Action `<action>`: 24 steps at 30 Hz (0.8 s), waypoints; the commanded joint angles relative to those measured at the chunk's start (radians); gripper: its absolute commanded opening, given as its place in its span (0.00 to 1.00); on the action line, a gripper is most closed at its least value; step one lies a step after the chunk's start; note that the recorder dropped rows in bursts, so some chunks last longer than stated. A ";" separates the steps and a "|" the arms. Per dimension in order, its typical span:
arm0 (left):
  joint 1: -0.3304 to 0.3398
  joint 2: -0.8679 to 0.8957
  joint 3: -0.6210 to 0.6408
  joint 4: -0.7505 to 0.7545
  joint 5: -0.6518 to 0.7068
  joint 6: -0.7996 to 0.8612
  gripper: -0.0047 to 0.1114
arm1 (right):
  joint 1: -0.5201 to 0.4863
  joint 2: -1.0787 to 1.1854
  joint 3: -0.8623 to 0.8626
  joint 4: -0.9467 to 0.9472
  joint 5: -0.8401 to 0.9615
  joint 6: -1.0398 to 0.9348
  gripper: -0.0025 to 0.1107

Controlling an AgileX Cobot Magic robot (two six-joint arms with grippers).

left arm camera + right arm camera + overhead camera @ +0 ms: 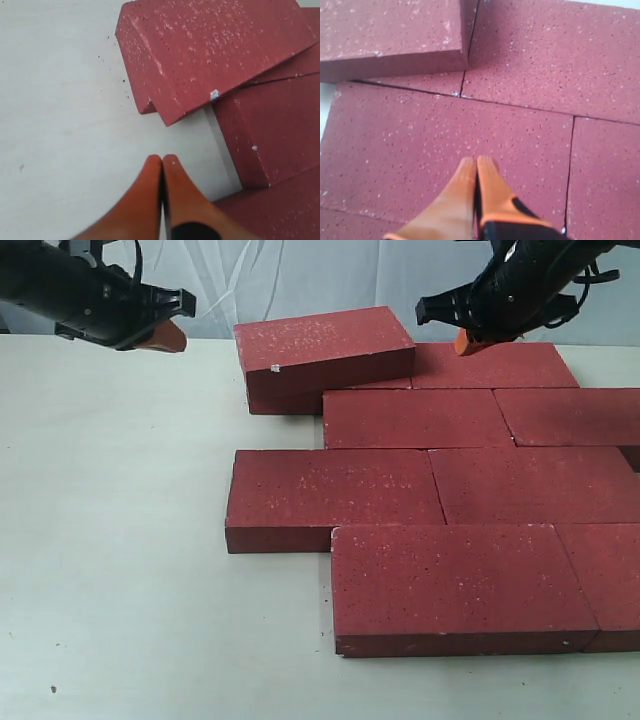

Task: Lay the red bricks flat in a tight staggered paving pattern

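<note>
Lying flat in staggered rows, the red bricks [430, 500] fill the counter's [110, 540] right side. One tilted brick [325, 345] in the far row leans on top of its neighbours. The left gripper [165, 337] hangs near the far edge, closed and empty. The right gripper [466, 340], likewise closed on nothing, hangs over the far bricks.

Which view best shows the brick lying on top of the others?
The exterior view: the stacked brick is whole, resting across its neighbours. Left wrist view crops its far end; right wrist view catches one end only.
</note>
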 commanded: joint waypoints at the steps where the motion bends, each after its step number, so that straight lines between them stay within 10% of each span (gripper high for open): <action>1: 0.005 0.069 -0.072 0.000 0.000 -0.016 0.04 | -0.011 0.068 -0.090 0.004 0.002 0.000 0.02; 24: 0.005 0.321 -0.313 -0.042 -0.097 -0.126 0.04 | -0.093 0.441 -0.588 0.249 0.031 -0.023 0.02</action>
